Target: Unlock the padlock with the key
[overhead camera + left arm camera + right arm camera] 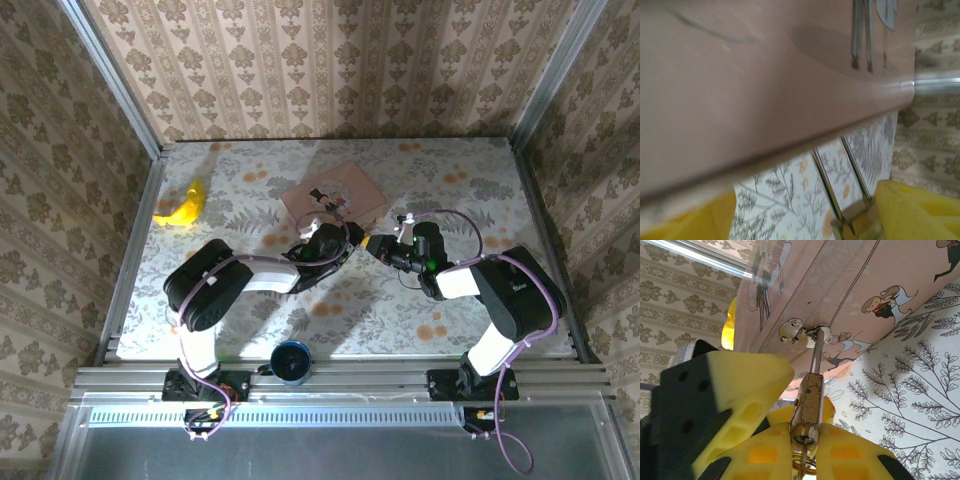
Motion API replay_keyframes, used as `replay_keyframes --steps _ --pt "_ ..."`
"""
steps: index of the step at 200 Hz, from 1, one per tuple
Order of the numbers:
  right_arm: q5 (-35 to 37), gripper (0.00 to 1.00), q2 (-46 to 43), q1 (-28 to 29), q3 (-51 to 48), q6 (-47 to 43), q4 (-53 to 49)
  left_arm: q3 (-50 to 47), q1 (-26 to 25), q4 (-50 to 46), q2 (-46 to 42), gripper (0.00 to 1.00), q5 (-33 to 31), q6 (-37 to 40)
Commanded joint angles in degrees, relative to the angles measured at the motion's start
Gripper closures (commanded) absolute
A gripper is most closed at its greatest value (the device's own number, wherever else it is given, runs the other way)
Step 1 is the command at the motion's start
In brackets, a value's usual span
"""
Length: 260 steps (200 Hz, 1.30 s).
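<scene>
Padlock (807,400) hangs locked on the pink box (880,270); right gripper (804,452) clamps the key (803,462), seemingly inserted; left gripper (805,217) stands open; turning is left.

The padlock (807,400) is worn brass-coloured metal; the pink box (880,270) looks smooth card.

No word, number or brand can be read anywhere. The pink box (880,270) carries small cartoon drawings, and I find no legible letters among them in the right wrist view. In the left wrist view its surface is blurred. In the top view the black cover of the right arm (520,287) bears a small pale mark, which is too small to read.
</scene>
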Motion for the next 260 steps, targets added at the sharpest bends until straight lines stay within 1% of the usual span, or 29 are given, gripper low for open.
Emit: replay_keyframes --steps 1,18,30,47,84,120,138,140,158,165,188,204,233,246,260 --pt "1.7 0.99 -0.3 -0.4 1.8 0.2 1.1 -0.6 -0.6 9.4 0.9 0.32 -6.3 0.3" --pt "1.6 0.98 -0.2 -0.4 1.7 0.2 1.2 -0.1 -0.5 10.8 1.9 0.35 -6.8 0.0" --pt "1.6 0.99 0.0 -0.4 1.8 0.2 1.3 0.4 -0.5 10.9 2.6 0.41 -6.2 -0.5" --pt "1.5 0.98 0.1 -0.3 1.9 0.3 1.4 0.7 -0.4 11.5 3.7 0.45 -5.4 -1.7" --pt "1.3 0.99 0.6 -0.2 2.2 0.6 1.8 1.0 -0.5 11.3 5.4 0.45 -3.7 -4.3" --pt "1.2 0.99 1.4 0.0 2.5 0.6 2.0 2.7 -0.8 11.7 6.8 0.46 -1.8 -3.8" --pt "0.9 0.99 2.0 0.2 2.8 0.6 2.2 4.0 -1.1 11.8 7.7 0.49 -0.6 -3.8" --pt "0.9 0.99 2.1 0.2 2.8 0.7 2.2 4.1 -1.1 11.9 7.8 0.52 -0.6 -3.8" --pt "0.7 0.99 2.5 0.3 2.9 0.9 2.7 4.3 -1.2 12.7 8.6 0.61 -0.5 -4.2" --pt "0.6 0.99 2.6 0.4 2.7 0.8 2.6 4.1 -1.2 13.4 8.8 0.66 -0.5 -4.3" --pt "0.7 0.99 2.3 0.6 2.6 0.6 2.2 3.5 -1.1 15.0 9.2 0.85 -0.7 -4.5" --pt "0.8 0.98 2.1 0.6 2.5 0.2 1.4 2.9 -1.2 15.2 9.0 1.00 -0.7 -4.5" --pt "1.6 0.89 0.4 0.6 2.7 -1.7 -2.7 1.7 -1.2 15.3 8.3 1.00 -0.4 -3.6" --pt "2.1 0.78 -1.0 0.6 2.9 -3.1 -5.8 1.2 -1.2 14.8 7.6 1.00 -0.3 -2.9" --pt "2.7 0.69 -2.9 0.6 3.0 -4.9 -9.3 0.7 -1.3 14.3 6.8 1.00 -0.1 -2.3"
